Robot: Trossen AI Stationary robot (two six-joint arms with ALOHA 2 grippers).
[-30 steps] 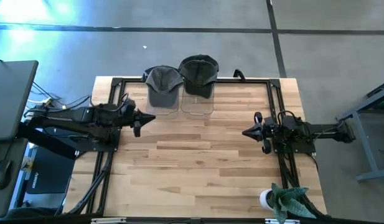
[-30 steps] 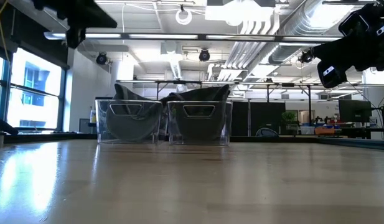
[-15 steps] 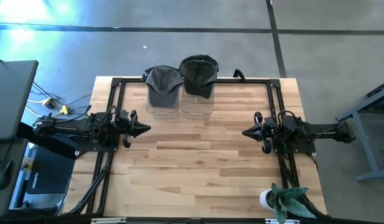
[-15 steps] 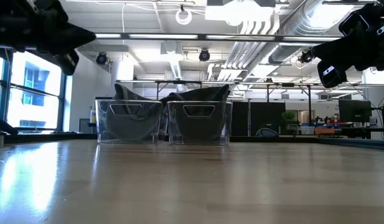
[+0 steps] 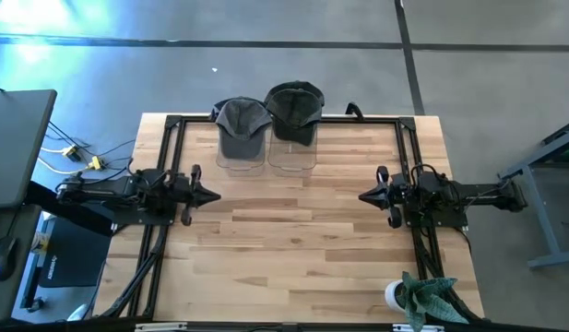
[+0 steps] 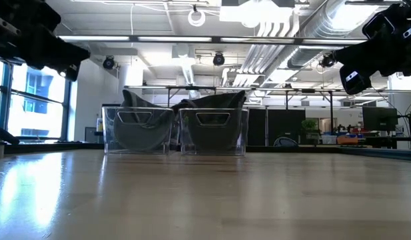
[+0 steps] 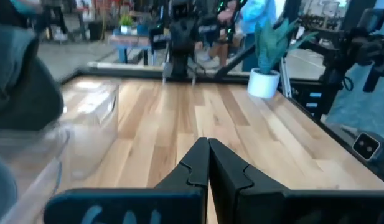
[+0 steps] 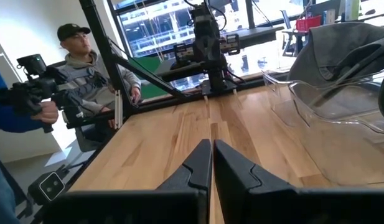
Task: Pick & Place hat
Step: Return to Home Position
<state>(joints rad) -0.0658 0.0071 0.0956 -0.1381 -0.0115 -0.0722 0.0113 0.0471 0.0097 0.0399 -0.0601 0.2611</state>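
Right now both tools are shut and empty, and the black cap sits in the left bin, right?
No. The high view shows the black cap in the right bin; the gray cap has the left bin. The left tool and right tool are shut and empty.

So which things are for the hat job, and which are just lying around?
For the job: gray cap in left bin; black cap in right bin; left hand and right hand, both shut.
Just lying about: plant at a table corner; person beyond the table.
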